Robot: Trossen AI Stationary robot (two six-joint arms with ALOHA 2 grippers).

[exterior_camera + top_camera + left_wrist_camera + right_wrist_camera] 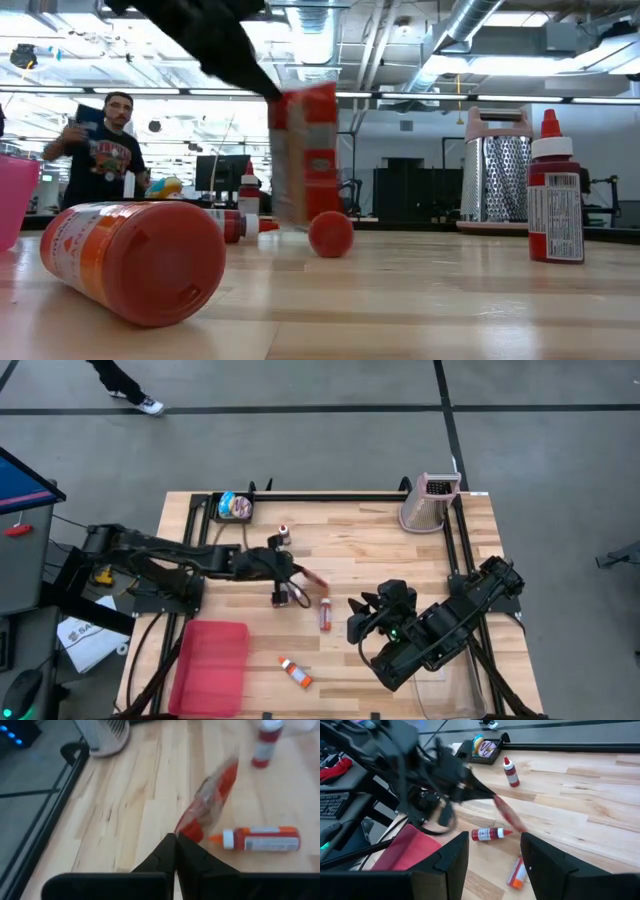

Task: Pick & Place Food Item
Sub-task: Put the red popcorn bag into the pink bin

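A flat red-and-clear food packet hangs in the air over the middle of the table, with my left gripper shut on it. In the low view the packet dangles below the dark fingers. My right gripper hovers open above the table's near right part, and nothing is between its fingers. A red bottle lies on its side just nearer than the packet. An orange bottle lies near the front edge. My left gripper pinches one end of the packet between its two shut fingertips. The fingers slant down from the table's left side. The packet reaches away from the tips and hangs tilted, clear of the wood.
A pink tray sits at the near left and a metal grater at the far right. A black dish of food is at the far left, with a small upright bottle by it. Another red bottle stands upright. A person is beyond the table.
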